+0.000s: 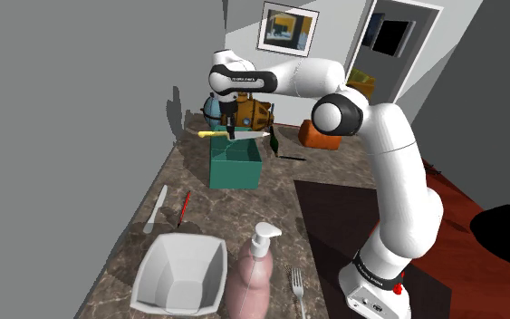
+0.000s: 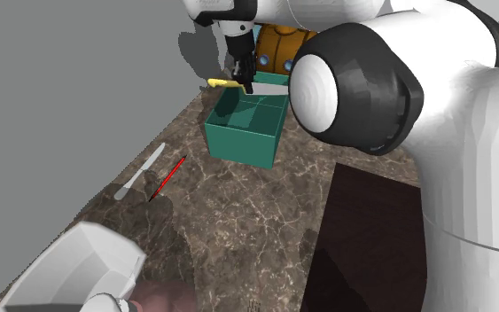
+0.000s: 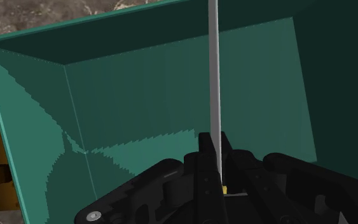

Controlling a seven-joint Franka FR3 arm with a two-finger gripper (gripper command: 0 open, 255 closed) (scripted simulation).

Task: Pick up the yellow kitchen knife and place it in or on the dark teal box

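The knife point(image 1: 230, 134) has a yellow handle and a pale blade, and it lies level in the air just above the open teal box point(image 1: 235, 166). My black gripper point(image 1: 232, 133) is shut on the knife near where handle meets blade. In the second exterior view the gripper point(image 2: 245, 86) hangs over the far rim of the box point(image 2: 245, 133), with the yellow handle point(image 2: 221, 82) sticking out toward the wall. In the wrist view the grey blade point(image 3: 213, 76) runs out from between the fingers point(image 3: 204, 156) over the box's inside point(image 3: 139, 102).
On the marble counter point(image 1: 271, 204) lie a pale knife point(image 1: 158, 208) and a red pen point(image 1: 184, 208) near the wall. A white bowl point(image 1: 180, 272), a pink soap pump point(image 1: 255, 267) and a fork point(image 1: 296, 288) sit at the near end. An orange item point(image 1: 314, 134) and a brown object point(image 1: 253, 113) stand behind the box.
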